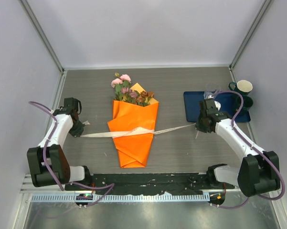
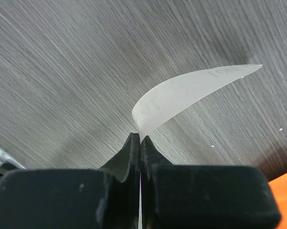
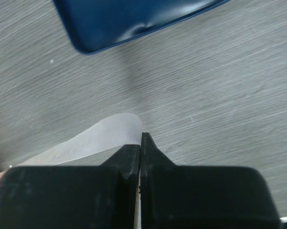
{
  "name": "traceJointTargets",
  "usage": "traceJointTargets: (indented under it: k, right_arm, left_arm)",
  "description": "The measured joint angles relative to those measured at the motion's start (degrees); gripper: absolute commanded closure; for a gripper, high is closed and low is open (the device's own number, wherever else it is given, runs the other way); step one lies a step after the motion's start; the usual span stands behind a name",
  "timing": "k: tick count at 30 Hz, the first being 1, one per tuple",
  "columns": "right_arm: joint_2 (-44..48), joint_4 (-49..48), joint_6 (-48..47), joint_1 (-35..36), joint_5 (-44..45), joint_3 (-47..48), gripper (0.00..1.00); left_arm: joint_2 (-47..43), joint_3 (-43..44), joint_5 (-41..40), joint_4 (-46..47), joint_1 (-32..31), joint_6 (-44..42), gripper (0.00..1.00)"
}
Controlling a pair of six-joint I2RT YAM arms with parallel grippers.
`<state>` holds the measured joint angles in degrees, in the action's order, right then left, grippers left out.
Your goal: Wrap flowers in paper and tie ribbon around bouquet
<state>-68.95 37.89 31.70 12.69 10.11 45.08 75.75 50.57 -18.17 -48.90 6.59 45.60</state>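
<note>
**Left gripper** [image 2: 140, 138]: black jaws pressed together, pinching one end of the narrow, flat, cream-white ribbon [image 2: 191, 93]. A short curved tail with faint print sticks out past the tips. The gripper sits low over the grey wood-grain table [image 1: 181, 152], left of the bouquet [image 1: 133, 109].

**Right gripper** [image 3: 142, 138]: jaws likewise closed, clamped on the ribbon's other end. It is just beside the near-left corner of the dark blue flat tray [image 1: 193, 112].

**Ribbon:** runs fairly straight between the two grippers and crosses the front of the bouquet about halfway down the cone.

**Bouquet:** lies flat mid-table, blooms toward the far edge, pointed end toward the arm bases. The bright orange paper [image 1: 131, 148] is folded into a cone. Pink and brownish-orange artificial flowers [image 1: 126, 90] with green leaves poke out of its wide end.

**Right of the bouquet:**
- The tray lies apart from the bouquet.
- A clear glass cup [image 1: 211, 90] stands at the tray's far edge.
- A dark green mug with a cream inside [image 1: 243, 88] stands at the tray's far-right corner.
</note>
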Motion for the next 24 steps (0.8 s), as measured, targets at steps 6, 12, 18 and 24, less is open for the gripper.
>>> traceJointTargets:
  k: [6, 12, 18, 24]
  right_arm:
    - [-2.16, 1.01, 0.46, -1.75, 2.45, -0.09, 1.00]
    - [-2.71, 3.23, 3.41, -5.33, 5.35, -0.09, 1.00]
    - [-6.67, 3.93, 5.62, -11.30, 5.79, -0.50, 1.00]
    - [-14.97, 2.25, 7.58, -12.20, 8.22, -0.87, 1.00]
  left_arm:
    - [2.14, -0.22, 0.83, 0.24, 1.60, -0.26, 1.00]
    - [4.33, -0.22, 1.36, 0.37, 2.03, -0.20, 1.00]
    - [4.76, -0.22, 1.22, 0.37, 4.72, 0.37, 1.00]
    - [4.79, -0.22, 0.57, 0.44, 6.34, 0.94, 1.00]
